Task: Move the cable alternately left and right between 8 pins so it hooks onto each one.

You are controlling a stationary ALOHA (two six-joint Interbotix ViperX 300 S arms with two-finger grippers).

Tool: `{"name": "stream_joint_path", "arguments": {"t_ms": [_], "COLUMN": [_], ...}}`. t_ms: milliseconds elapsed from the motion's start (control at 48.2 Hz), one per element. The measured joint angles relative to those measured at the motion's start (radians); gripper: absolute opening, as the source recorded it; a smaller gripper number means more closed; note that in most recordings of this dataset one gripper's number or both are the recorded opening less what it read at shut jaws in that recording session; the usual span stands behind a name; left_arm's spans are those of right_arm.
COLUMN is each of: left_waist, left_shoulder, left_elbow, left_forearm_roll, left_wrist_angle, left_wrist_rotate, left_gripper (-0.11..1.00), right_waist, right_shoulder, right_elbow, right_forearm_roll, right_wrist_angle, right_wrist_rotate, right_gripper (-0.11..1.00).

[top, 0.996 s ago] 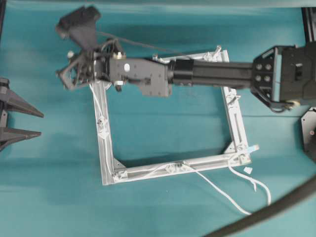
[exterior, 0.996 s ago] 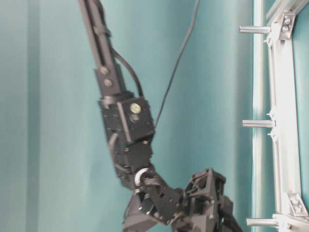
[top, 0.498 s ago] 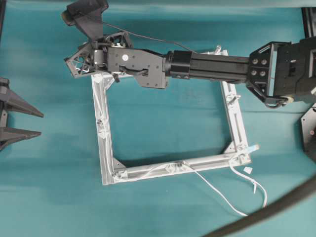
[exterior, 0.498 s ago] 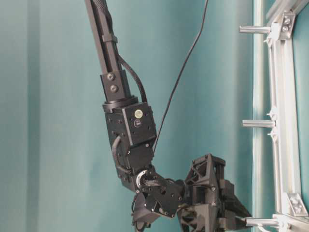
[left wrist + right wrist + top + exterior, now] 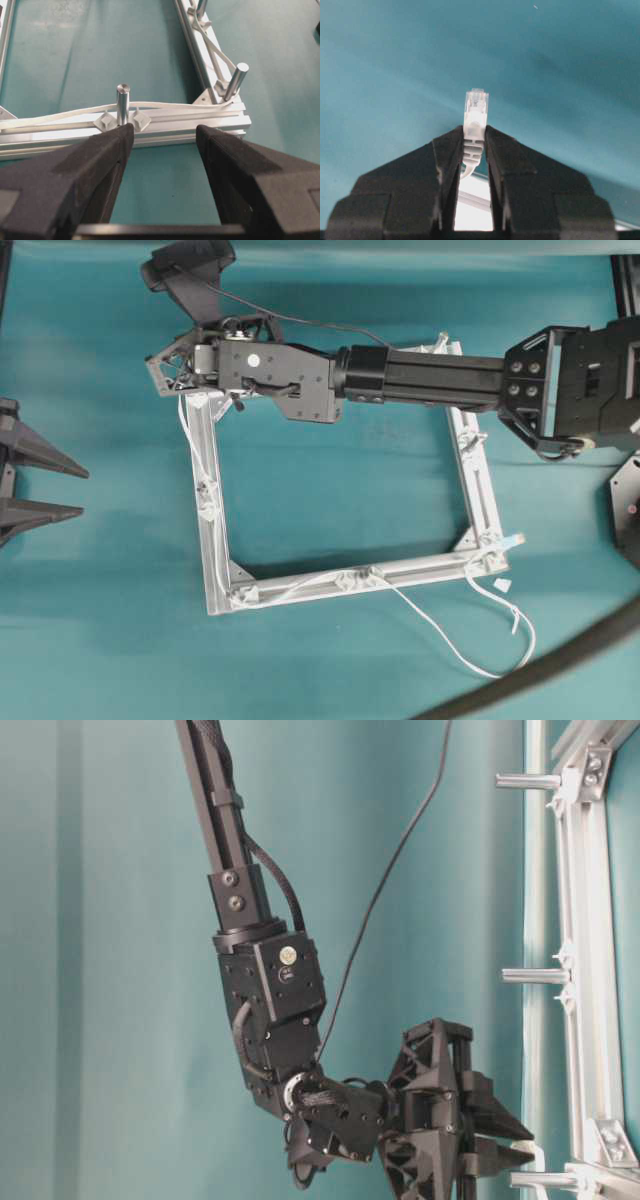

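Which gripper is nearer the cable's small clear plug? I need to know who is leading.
Right. The right gripper pinches the clear plug between its fingertips; the left gripper waits open, far off beside the silver frame.

frame (image 5: 212,530) top-left corner under the right gripper (image 5: 165,365); left gripper (image 5: 40,485) cut off
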Motion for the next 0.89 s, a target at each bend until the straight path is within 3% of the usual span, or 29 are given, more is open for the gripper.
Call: {"name": "stream_joint_path", "arguments": {"t_ms": [311,560,892], "left_waist": [0.002,0.000,0.002], "left_shoulder": [0.000,0.000,0.000], "left_elbow": [0.003,0.005,0.005], "left_forearm_roll": [0.000,0.000,0.000], "left_wrist_angle": [0.000,0.000,0.000], "left_wrist_rotate": [0.002,0.000,0.000], "left_gripper": [0.65,0.65,0.65], "right_waist": [0.002,0.003,0.008], "right_shoulder": [-0.034,-0.117,-0.181], "right_elbow": [0.083,0.195,0.296], "right_forearm_roll": [-0.005,-0.032,-0.035], "right_wrist_angle": [0.006,-0.005,-0.015], "right_wrist_rotate": [0.035,0.109,0.110], "right_gripper": [0.15,0.15,0.15]}}
